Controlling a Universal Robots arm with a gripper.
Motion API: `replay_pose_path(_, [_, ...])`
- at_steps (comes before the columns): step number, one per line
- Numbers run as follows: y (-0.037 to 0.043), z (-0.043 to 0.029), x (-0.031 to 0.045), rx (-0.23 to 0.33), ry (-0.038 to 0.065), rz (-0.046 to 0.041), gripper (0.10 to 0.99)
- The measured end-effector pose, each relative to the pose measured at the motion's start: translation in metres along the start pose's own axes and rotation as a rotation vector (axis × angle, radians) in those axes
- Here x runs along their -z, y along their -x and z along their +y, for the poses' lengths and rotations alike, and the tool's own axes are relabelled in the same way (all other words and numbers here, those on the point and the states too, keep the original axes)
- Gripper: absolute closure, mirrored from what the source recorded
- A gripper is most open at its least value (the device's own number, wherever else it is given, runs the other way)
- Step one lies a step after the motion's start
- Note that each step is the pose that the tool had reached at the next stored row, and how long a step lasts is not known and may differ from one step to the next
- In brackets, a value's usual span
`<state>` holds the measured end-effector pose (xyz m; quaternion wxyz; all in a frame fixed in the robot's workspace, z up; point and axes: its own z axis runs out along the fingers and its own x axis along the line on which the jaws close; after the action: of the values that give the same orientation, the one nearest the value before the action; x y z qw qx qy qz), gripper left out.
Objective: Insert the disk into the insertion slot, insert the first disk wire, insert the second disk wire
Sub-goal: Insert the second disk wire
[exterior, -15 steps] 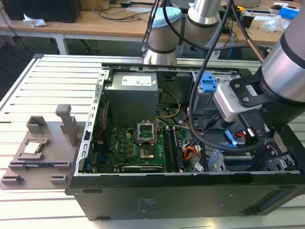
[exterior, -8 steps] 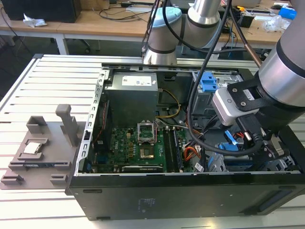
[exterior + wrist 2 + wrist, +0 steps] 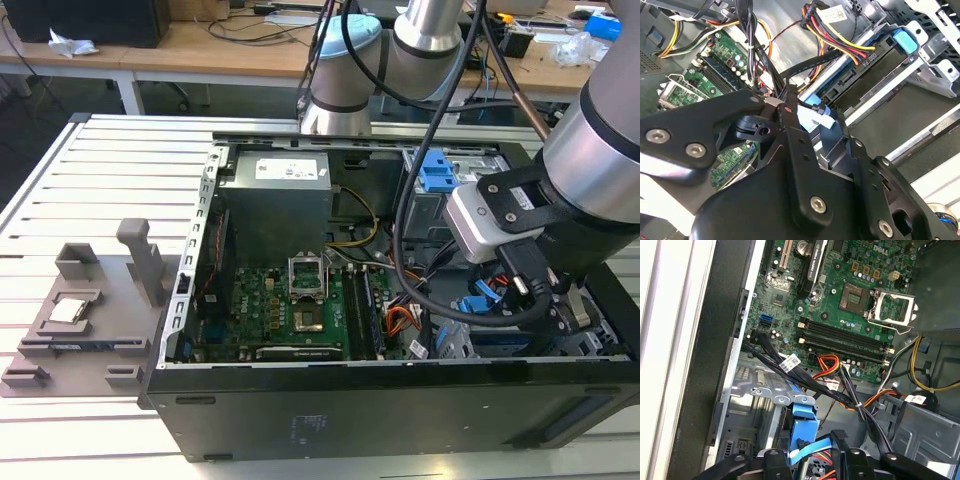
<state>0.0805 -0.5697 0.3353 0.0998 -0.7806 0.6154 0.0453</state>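
Note:
The disk [image 3: 875, 75] lies seated in the insertion slot [image 3: 935, 30], its dark underside up and its blue carrier edge [image 3: 904, 40] showing. A black connector [image 3: 867, 59] with red, yellow and black wires sits at the disk's end. In the second wrist view my gripper [image 3: 795, 107] is part open around a flat blue wire [image 3: 815, 111] with a black plug, just short of the disk's end. In the first wrist view the blue wire [image 3: 810, 447] runs between the black fingers [image 3: 840, 445], below a blue carrier part [image 3: 802, 422]. In the exterior view my gripper [image 3: 500, 295] is low in the case's right front corner.
The open computer case [image 3: 400, 400] holds a green motherboard [image 3: 850, 315], a power supply [image 3: 275, 200] and loose wire bundles [image 3: 840, 385] crossing close to the gripper. A grey fixture [image 3: 90, 320] sits on the slatted table at the exterior view's left.

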Motion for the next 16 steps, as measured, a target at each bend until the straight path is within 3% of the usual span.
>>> replay_pose_path(7, [0.0, 0.0, -0.0002, 0.0, 0.0, -0.0001, 0.635])
replay_pose_path(8, [0.0, 0.0, 0.0, 0.0, 0.0, 0.0002, 0.576])
replay_pose_path(9, [0.0, 0.0, 0.0, 0.0, 0.0, 0.0003, 0.576])
replay_pose_path(16, [0.0037, -0.001, 0.0015, 0.001, 0.003, 0.0108, 0.576])
